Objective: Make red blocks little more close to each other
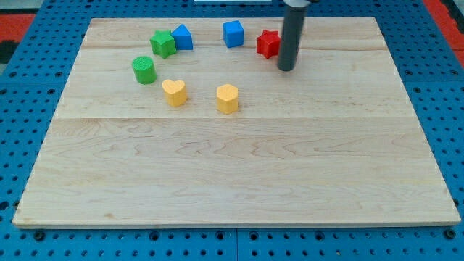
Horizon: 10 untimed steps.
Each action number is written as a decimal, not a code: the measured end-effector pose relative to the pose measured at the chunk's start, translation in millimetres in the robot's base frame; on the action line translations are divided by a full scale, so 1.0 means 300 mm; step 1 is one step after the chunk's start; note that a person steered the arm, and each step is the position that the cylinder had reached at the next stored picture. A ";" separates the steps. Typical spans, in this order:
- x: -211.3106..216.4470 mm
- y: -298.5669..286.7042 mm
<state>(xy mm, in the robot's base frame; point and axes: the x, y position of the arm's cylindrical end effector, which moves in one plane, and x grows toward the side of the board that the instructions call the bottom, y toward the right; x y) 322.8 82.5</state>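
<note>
One red star-shaped block [268, 43] lies near the view's top, right of centre. My tip [286, 69] stands just right of it and slightly below, close to or touching its right side; the rod hides that edge. Any second red block is hidden from view, possibly behind the rod.
A blue block [233, 33] sits left of the red star. Another blue block [182, 36] and a green star-shaped block [163, 43] touch at the upper left. A green cylinder [144, 69] and a yellow heart-shaped block and a yellow hexagonal block lie lower on the wooden board [239, 181].
</note>
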 end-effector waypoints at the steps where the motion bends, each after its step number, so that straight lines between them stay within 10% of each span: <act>1: -0.010 0.028; 8: -0.176 -0.130; 10: 0.005 -0.204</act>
<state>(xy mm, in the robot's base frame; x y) 324.2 21.1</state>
